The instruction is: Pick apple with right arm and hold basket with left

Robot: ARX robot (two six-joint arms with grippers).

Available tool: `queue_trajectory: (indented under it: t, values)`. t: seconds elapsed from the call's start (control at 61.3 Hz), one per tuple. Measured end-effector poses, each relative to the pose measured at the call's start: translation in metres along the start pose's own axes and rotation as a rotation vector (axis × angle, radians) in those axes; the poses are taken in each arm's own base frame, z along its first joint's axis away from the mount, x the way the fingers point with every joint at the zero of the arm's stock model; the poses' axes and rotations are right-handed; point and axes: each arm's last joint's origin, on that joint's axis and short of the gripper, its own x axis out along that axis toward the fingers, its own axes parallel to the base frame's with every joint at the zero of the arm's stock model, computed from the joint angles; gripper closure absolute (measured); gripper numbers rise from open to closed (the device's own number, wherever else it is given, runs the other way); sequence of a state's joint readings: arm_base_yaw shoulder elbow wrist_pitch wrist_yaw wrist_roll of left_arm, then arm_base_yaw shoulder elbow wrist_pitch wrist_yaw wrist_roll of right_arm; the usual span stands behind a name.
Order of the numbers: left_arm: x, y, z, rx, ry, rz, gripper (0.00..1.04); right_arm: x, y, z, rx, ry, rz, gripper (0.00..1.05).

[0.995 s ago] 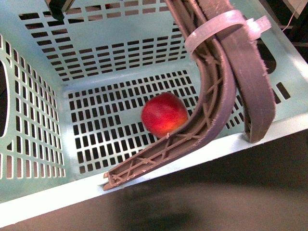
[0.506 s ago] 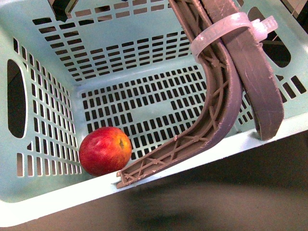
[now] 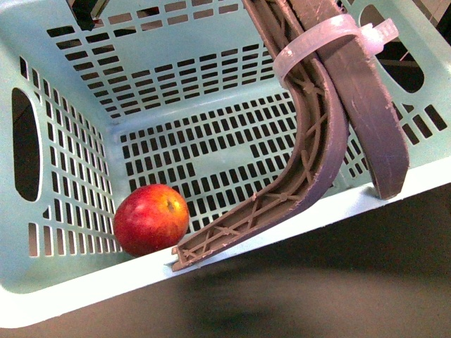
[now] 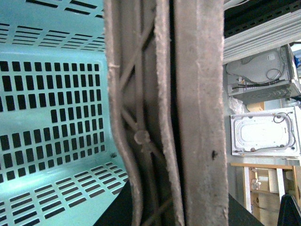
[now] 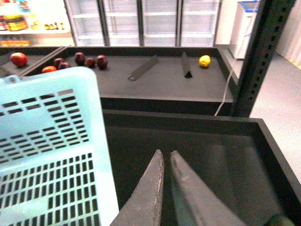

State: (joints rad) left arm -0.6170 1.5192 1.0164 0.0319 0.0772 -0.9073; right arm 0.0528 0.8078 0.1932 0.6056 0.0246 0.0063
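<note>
The mint basket [image 3: 91, 289] fills the front view, seen from above. The red apple [image 3: 151, 219] lies on its slotted floor in the near left corner, against the wall. My left gripper [image 3: 283, 227] is shut on the basket's near rim, one ribbed finger [image 3: 317, 141] curving inside and the other outside, both bound with a white zip tie [image 3: 317, 39]. In the left wrist view the fingers [image 4: 197, 113] run beside the basket wall [image 4: 47, 94]. My right gripper [image 5: 166, 154] is open and empty, beside the basket [image 5: 47, 141] and over a dark bin [image 5: 225, 155].
Beyond the bin, a dark shelf [image 5: 160, 84] carries a red fruit [image 5: 19, 59], dark maroon fruits [image 5: 101, 61] and a yellow lemon [image 5: 204, 61]. A black post [image 5: 258, 56] stands close by. Glass-door coolers [image 5: 141, 19] line the back.
The apple has rolled from the middle of the basket floor to its near left corner. The basket has shifted slightly in the left gripper's hold.
</note>
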Motion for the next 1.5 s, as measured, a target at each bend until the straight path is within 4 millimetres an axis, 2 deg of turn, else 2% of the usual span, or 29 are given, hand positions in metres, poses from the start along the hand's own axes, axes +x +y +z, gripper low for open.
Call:
queue_trajectory:
  t: [0.049, 0.375, 0.75, 1.5]
  values:
    - [0.000, 0.000, 0.000, 0.000, 0.000, 0.000, 0.89, -0.004, -0.004, -0.003, -0.005, -0.002, -0.012, 1.03]
    - [0.000, 0.000, 0.000, 0.001, -0.001, 0.001, 0.89, -0.026, -0.007, -0.019, -0.003, 0.001, -0.028, 1.03]
    - [0.000, 0.000, 0.000, 0.001, 0.000, 0.000, 0.89, -0.042, -0.007, -0.031, -0.003, -0.012, -0.027, 1.03]
    - [0.000, 0.000, 0.000, 0.002, 0.000, 0.000, 0.89, -0.059, -0.006, -0.030, -0.003, -0.027, -0.025, 1.03]
